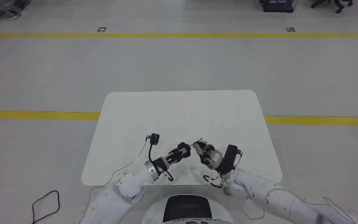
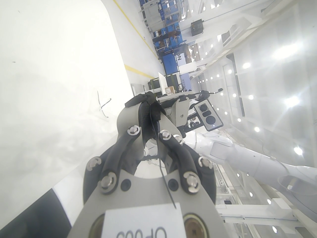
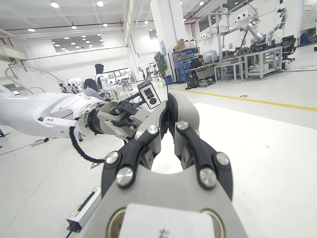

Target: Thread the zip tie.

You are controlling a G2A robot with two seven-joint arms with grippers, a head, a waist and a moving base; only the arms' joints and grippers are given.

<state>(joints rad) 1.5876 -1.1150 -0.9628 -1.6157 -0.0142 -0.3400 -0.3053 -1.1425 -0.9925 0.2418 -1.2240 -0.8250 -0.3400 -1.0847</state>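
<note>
The zip tie (image 1: 196,144) is a thin black strap held above the near part of the white table (image 1: 179,112). My left gripper (image 1: 184,149) and my right gripper (image 1: 201,149) meet tip to tip there, both shut on the zip tie. In the left wrist view the strap (image 2: 162,172) runs back from the closed left gripper (image 2: 149,103) over the gripper's grey plate, with the right gripper (image 2: 177,105) just beyond. In the right wrist view a short end of the zip tie (image 3: 167,90) sticks out above the closed right gripper (image 3: 168,101), and the left gripper (image 3: 123,115) is right behind it.
The table's front edge (image 1: 184,183) lies just under the two wrists, and its bare top stretches away beyond the grippers. A black cable (image 1: 45,204) loops on the floor at the near left. Yellow floor lines (image 1: 50,115) run past both sides of the table.
</note>
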